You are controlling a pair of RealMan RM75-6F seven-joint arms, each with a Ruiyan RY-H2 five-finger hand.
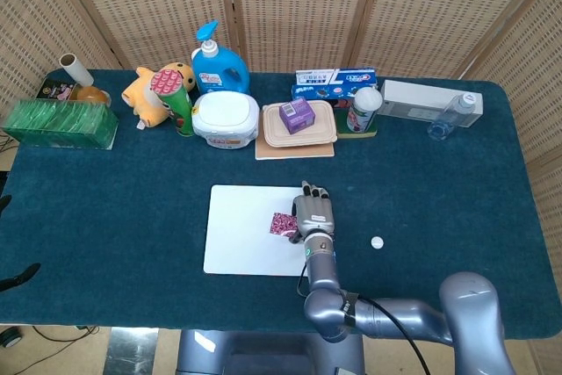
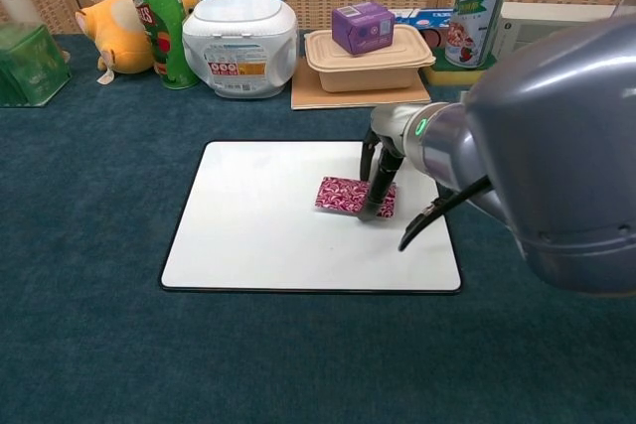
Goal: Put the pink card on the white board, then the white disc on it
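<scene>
The pink patterned card (image 1: 283, 223) (image 2: 345, 195) lies on the right half of the white board (image 1: 246, 239) (image 2: 258, 225). My right hand (image 1: 313, 212) (image 2: 381, 171) is over the board's right part, fingers pointing down, and holds the card by its right end. The small white disc (image 1: 377, 241) lies on the blue cloth to the right of the board, apart from the hand. In the chest view my right arm hides the disc. My left hand shows only at the head view's left edge.
Along the table's back stand a green box (image 1: 60, 123), a plush toy (image 1: 151, 91), a chips can (image 1: 178, 101), a blue bottle (image 1: 217, 63), a white tub (image 1: 226, 118), a lunch box with a purple carton (image 1: 297, 115), a cup (image 1: 363, 109) and a power strip (image 1: 421, 99).
</scene>
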